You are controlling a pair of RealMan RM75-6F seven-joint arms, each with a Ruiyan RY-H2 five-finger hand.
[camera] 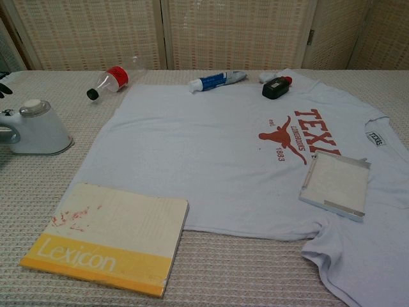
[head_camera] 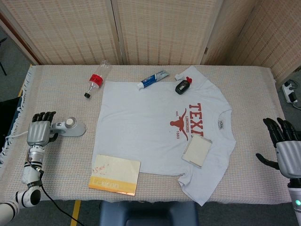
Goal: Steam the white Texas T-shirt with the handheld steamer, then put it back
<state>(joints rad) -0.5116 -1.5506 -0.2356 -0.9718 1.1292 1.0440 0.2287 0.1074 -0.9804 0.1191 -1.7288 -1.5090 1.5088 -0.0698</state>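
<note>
One white T-shirt (head_camera: 155,127), spread flat at table centre, red "TEXAS" longhorn print facing up, collar toward the right edge. One handheld steamer (head_camera: 70,127), lying on the woven cloth (head_camera: 56,84) left of the shirt, apart from it, handle pointing left.

Left hand (head_camera: 39,130) positioned over the steamer handle, fingers extended above it; cannot tell whether closed around it. In the chest view only dark fingertips (camera: 4,88) visible at the left edge above the steamer (camera: 36,128). Right hand (head_camera: 285,146) at the right table edge, well apart from the shirt, fingers spread, holding nothing.

Other items, one of each: yellow "Lexicon" book (head_camera: 114,174) overlapping the shirt's lower left hem; flat square case (head_camera: 197,151) resting on the shirt below the print; clear bottle (head_camera: 95,80) with red label, lying on its side; toothpaste tube (head_camera: 152,79) at the shirt's top edge; small black device (head_camera: 182,86) on the shirt's upper sleeve.
</note>
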